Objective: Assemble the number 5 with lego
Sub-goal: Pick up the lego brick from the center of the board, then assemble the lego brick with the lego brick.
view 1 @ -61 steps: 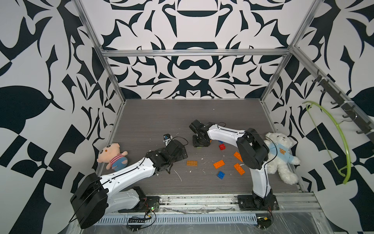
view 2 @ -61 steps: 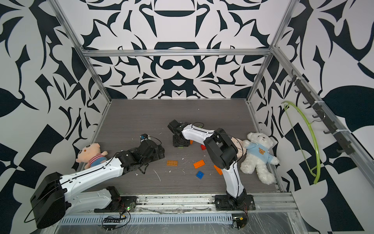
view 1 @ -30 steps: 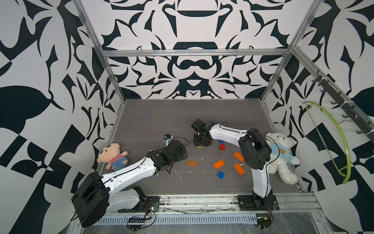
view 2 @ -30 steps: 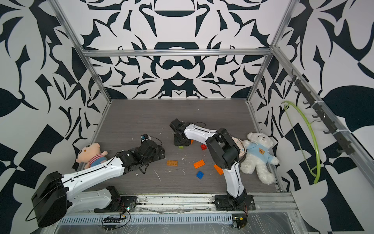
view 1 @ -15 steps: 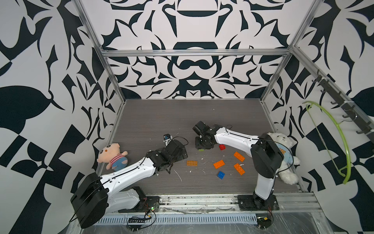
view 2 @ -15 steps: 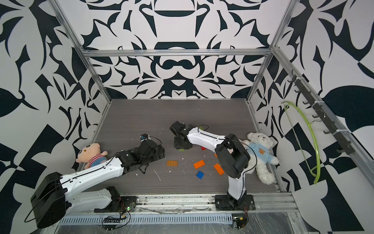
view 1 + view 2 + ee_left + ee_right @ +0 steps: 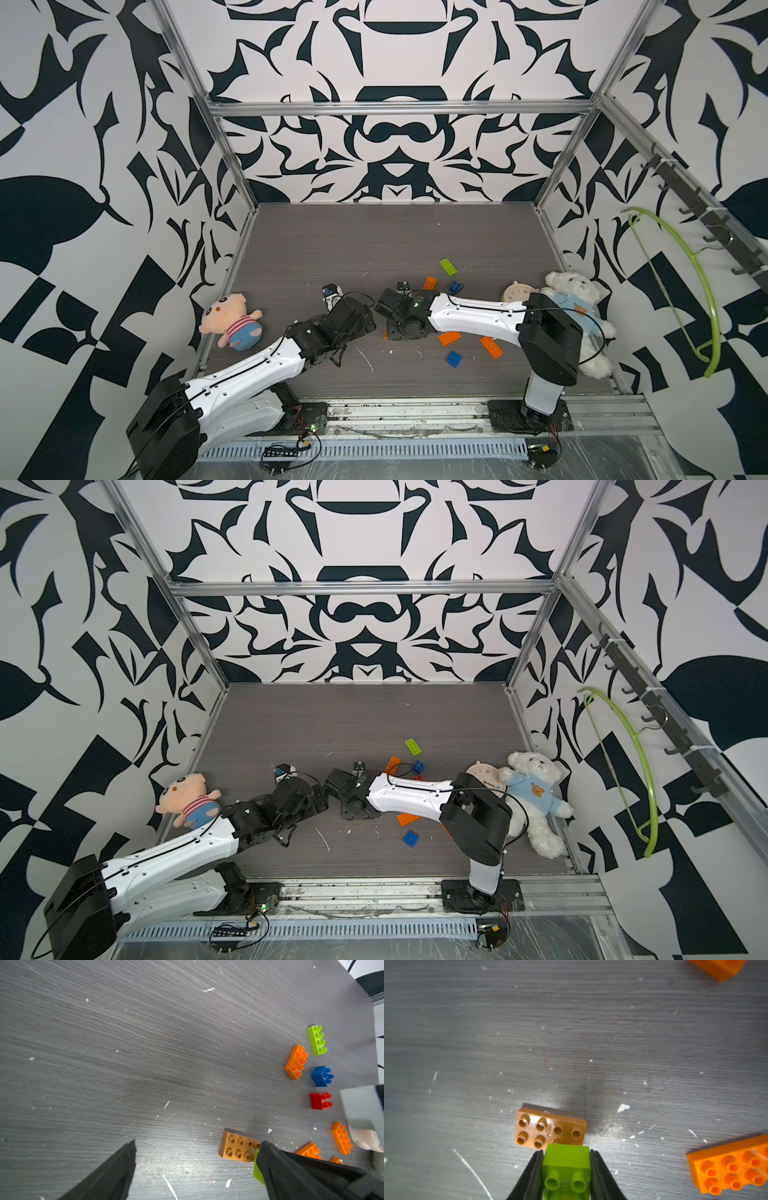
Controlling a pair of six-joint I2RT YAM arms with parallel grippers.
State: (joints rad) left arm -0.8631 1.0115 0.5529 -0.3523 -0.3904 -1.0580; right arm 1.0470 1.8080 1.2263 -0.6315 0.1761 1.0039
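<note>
My right gripper (image 7: 566,1159) is shut on a lime green lego brick (image 7: 566,1156), studs facing the camera. This brick hangs over the near edge of a brown-orange brick (image 7: 550,1128) lying flat on the table; whether they touch I cannot tell. In both top views the right gripper (image 7: 397,328) points down at mid-table. My left gripper (image 7: 198,1144) stands open, nothing between its fingers, with the brown-orange brick (image 7: 239,1146) beside one finger. Loose lego lies further right: lime green (image 7: 448,267), orange (image 7: 430,283), blue (image 7: 455,286), orange (image 7: 449,338), orange (image 7: 491,347), blue (image 7: 454,358), red (image 7: 417,777).
A pink plush doll (image 7: 230,322) lies at the left wall. A white teddy bear (image 7: 577,307) and a round peach toy (image 7: 515,293) sit at the right wall behind the right arm. A green hanger (image 7: 702,291) hangs on the hook rack on the right wall.
The right arm swung forward and left from the back cluster of bricks, carrying the lime green brick to the brown-orange brick. The left arm has drawn back a little to the left.
</note>
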